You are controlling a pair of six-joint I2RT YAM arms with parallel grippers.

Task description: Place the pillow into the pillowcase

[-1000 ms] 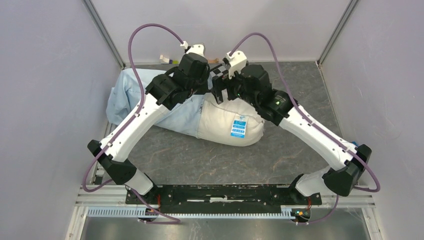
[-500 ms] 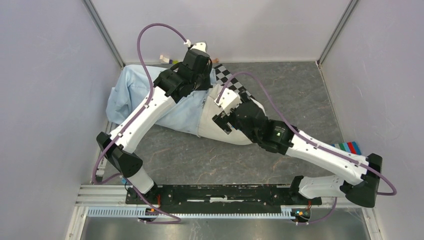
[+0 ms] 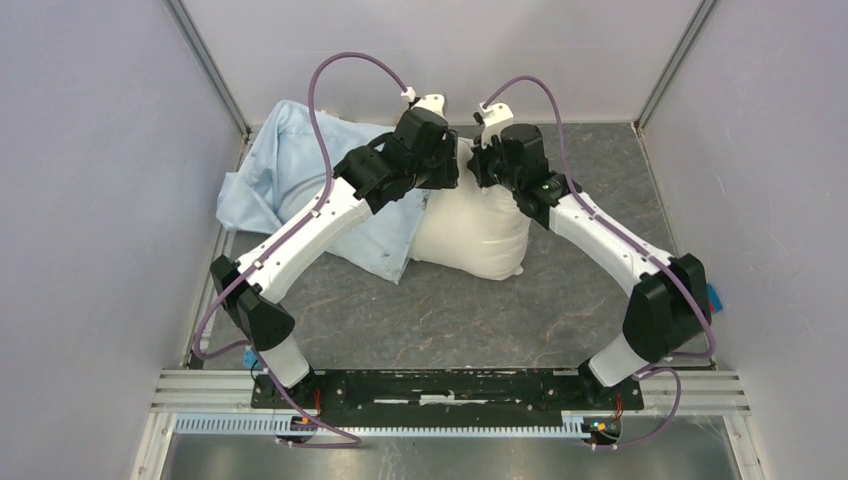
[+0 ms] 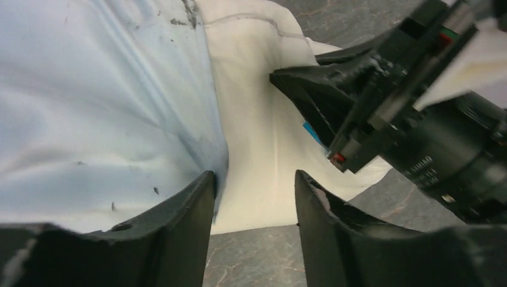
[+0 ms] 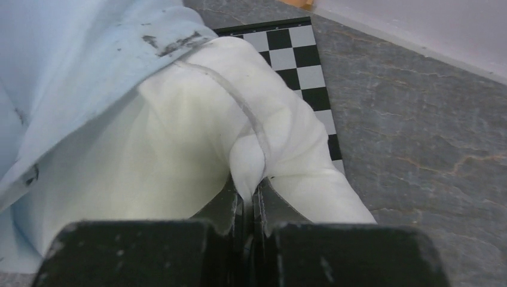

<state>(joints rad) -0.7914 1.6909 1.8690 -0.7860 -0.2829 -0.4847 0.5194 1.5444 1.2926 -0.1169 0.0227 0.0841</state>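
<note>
The cream-white pillow lies mid-table, its left part inside the mouth of the light-blue pillowcase. My right gripper is shut on a pinched fold of the pillow at its far end. My left gripper stands open just above the pillow, with the pillowcase edge against its left finger and nothing between the jaws. In the top view the left gripper and right gripper meet over the pillow's far edge. The right gripper shows close by in the left wrist view.
A black-and-white checkerboard panel lies under the pillow's far end. Grey walls close in the table at the back and on both sides. A small coloured item sits at the right edge behind the right arm.
My right arm swung from the pillow's middle to its far end and shut on a fold. The left gripper opened and shifted right. The pillow turned and now covers only part of the checkerboard.
</note>
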